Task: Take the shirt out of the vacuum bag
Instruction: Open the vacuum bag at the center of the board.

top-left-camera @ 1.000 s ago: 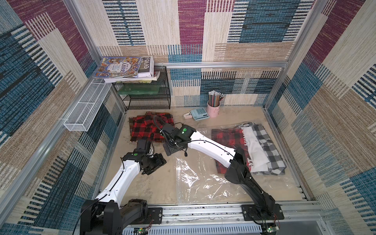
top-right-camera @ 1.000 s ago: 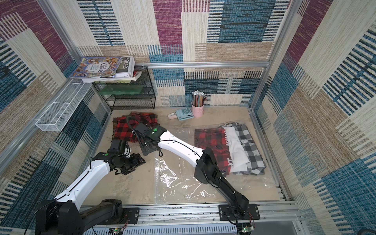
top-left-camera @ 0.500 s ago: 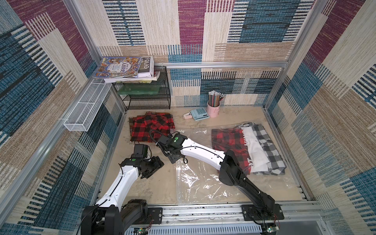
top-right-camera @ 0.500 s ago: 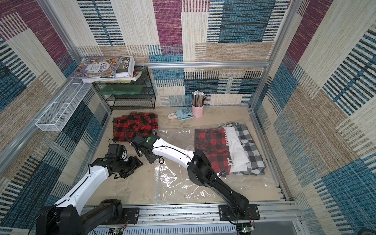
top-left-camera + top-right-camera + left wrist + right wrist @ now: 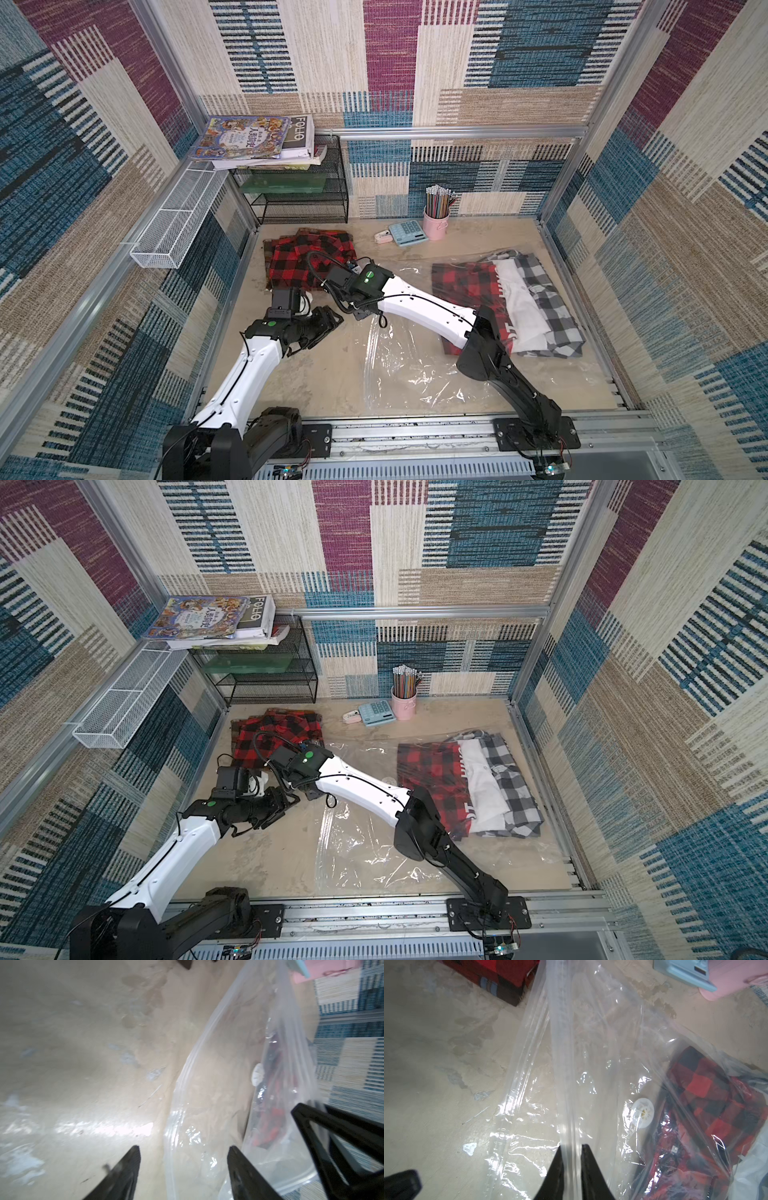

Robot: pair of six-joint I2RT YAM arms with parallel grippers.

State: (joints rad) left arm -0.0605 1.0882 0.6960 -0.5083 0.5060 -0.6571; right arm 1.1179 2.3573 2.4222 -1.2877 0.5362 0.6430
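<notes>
The clear vacuum bag lies flat on the table, its white valve near the left zip edge. Inside, at its right end, lie a red plaid shirt, a white one and a grey checked one. My right gripper is shut on the bag's zip edge, lifting a fold of plastic. My left gripper stands open just beside it, the zip strip running between its fingers.
Another red plaid shirt lies outside the bag at the back left. Behind it stands a black wire rack with books. A white mesh basket hangs on the left wall. A pink pencil cup and blue calculator are at the back.
My right gripper shifted slightly at the bag's left edge and closed on it. The left gripper shifted slightly toward the bag and narrowed a little.
</notes>
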